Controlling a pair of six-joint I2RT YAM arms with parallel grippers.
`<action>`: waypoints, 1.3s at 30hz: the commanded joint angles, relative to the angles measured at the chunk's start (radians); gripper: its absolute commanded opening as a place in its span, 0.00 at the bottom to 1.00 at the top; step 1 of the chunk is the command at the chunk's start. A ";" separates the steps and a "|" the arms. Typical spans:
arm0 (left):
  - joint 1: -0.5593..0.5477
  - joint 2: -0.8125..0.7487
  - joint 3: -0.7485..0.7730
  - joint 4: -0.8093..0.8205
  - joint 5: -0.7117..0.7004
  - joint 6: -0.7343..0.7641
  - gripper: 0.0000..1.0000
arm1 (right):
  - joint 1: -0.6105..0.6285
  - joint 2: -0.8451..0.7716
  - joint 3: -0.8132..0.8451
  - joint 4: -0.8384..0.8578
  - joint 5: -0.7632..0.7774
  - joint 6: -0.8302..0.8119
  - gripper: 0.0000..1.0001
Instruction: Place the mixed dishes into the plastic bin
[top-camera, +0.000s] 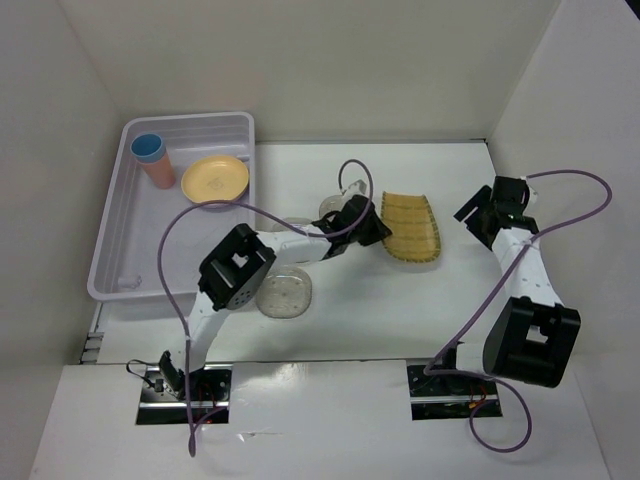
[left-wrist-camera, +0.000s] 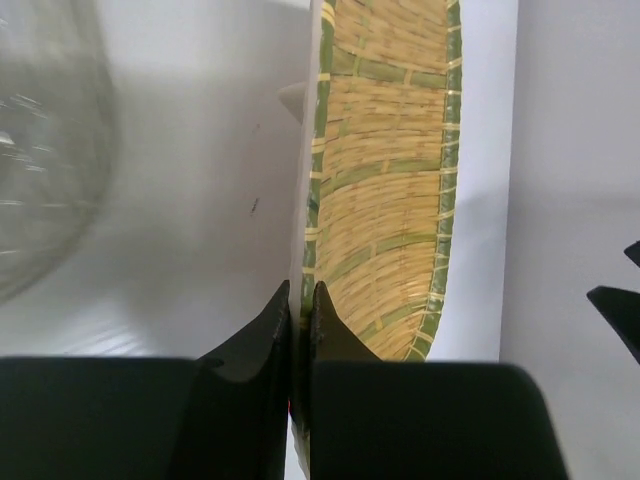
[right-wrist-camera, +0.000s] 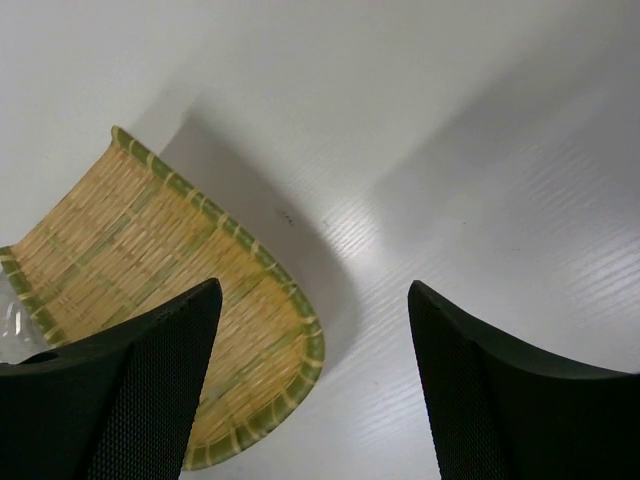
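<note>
The yellow woven-textured plate (top-camera: 412, 228) lies right of the table's middle. My left gripper (top-camera: 372, 222) is shut on its left rim; in the left wrist view the gripper (left-wrist-camera: 300, 295) pinches the green edge of the plate (left-wrist-camera: 385, 180). My right gripper (top-camera: 472, 218) is open and empty just right of the plate; its wrist view shows the gripper (right-wrist-camera: 315, 300) over the table beside the plate (right-wrist-camera: 150, 270). The plastic bin (top-camera: 110, 235) at far left holds the blue cup (top-camera: 148, 147), the salmon cup (top-camera: 160, 175) and the round orange-yellow plate (top-camera: 215, 178). The lavender bowl is out of view.
A clear speckled saucer (top-camera: 285, 295) lies by the left arm's elbow. Two more clear saucers (top-camera: 335, 207) (top-camera: 290, 228) are partly hidden under the left arm; one shows blurred in the left wrist view (left-wrist-camera: 45, 150). White walls enclose the table on three sides.
</note>
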 joint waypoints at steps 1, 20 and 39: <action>0.071 -0.196 -0.048 0.067 0.032 0.126 0.00 | -0.007 -0.096 0.014 0.068 -0.071 -0.049 0.80; 0.589 -1.167 -0.486 -0.372 0.029 0.301 0.00 | 0.169 0.200 0.118 0.280 -0.465 -0.088 0.76; 1.073 -1.490 -0.890 -0.579 0.080 0.130 0.00 | 0.352 0.576 0.309 0.280 -0.442 -0.169 0.74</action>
